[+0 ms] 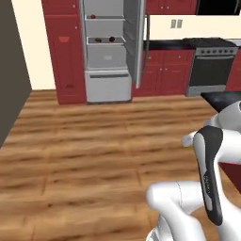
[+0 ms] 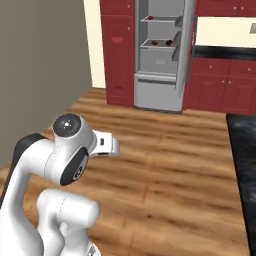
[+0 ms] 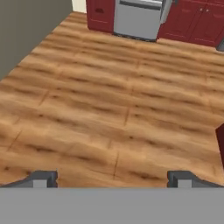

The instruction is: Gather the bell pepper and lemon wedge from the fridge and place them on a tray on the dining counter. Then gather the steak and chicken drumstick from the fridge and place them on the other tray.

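The fridge (image 1: 107, 56) stands open at the far side of the room, also seen in the right base view as fridge (image 2: 160, 60). A few small dark food items (image 1: 104, 40) lie on its middle shelf, and one small red item (image 1: 93, 16) sits on the shelf above. They are too small to tell bell pepper, lemon wedge, steak or chicken drumstick apart. The trays are out of view. My gripper (image 3: 113, 179) is open and holds nothing. It looks down over bare wooden floor, far from the fridge.
Red cabinets (image 1: 162, 70) flank the fridge, and a stove (image 1: 212, 66) stands to their right. A dark counter (image 2: 244, 165) runs along the right side. A grey wall (image 2: 40, 75) closes the left. Wide wooden floor (image 1: 94, 141) lies between me and the fridge.
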